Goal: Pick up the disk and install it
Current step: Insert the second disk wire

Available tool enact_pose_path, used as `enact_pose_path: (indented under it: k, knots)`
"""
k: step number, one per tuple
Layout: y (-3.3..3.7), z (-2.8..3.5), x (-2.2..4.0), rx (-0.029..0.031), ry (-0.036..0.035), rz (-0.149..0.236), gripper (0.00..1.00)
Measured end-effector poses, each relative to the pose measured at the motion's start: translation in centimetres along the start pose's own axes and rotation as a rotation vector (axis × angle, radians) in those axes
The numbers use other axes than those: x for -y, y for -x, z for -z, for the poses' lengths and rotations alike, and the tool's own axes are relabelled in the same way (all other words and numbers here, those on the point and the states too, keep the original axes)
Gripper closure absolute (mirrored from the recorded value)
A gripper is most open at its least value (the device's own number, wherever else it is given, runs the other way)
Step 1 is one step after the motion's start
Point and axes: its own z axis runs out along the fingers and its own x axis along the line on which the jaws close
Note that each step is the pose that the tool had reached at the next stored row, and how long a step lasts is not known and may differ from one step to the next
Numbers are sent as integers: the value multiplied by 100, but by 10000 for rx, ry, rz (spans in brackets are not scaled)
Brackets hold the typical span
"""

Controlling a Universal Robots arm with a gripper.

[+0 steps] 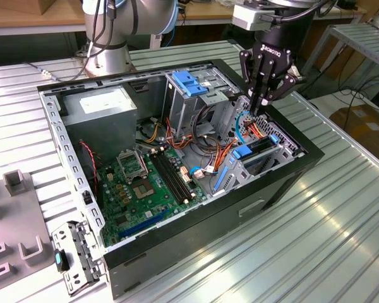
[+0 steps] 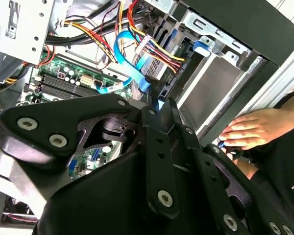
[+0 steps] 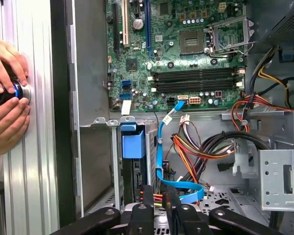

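The disk [image 1: 261,146] sits in the lower drive cage at the front of the open computer case [image 1: 284,183], on the exterior view's right, with a blue rail tab [image 1: 242,152] at its end. In the first wrist view the disk [image 3: 137,172] shows edge-on under the blue tab [image 3: 133,145]. My gripper [image 1: 256,112] hangs just above that cage, fingers slightly open, tips among the blue ribbon cable [image 3: 160,147] and the orange wires. Both wrist views show the black fingers [image 2: 153,113] slightly open with nothing held.
A person's hands [image 3: 7,98] rest on the ribbed table [image 3: 34,161] beside the case, holding a small round part. The case holds a green motherboard [image 1: 145,183], a grey power supply [image 1: 107,107] and an upper cage with a blue latch plate [image 1: 189,82]. Grey fixtures [image 1: 19,183] stand at the exterior view's left.
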Motion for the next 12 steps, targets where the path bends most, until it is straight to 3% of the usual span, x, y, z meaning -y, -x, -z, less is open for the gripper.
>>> enact_pose_path:
  k: [2, 5, 6, 7, 9, 12]
  knots:
    - [-2, 32, 0, 0, 1, 0, 75]
    - [32, 37, 0, -77, -4, 1, 75]
    - [110, -47, 10, -311, -15, 0, 75]
    - [112, -58, 11, -351, -17, 1, 75]
    - [116, -76, 11, -403, -19, 2, 75]
    - [119, -90, 10, -410, -20, 2, 75]
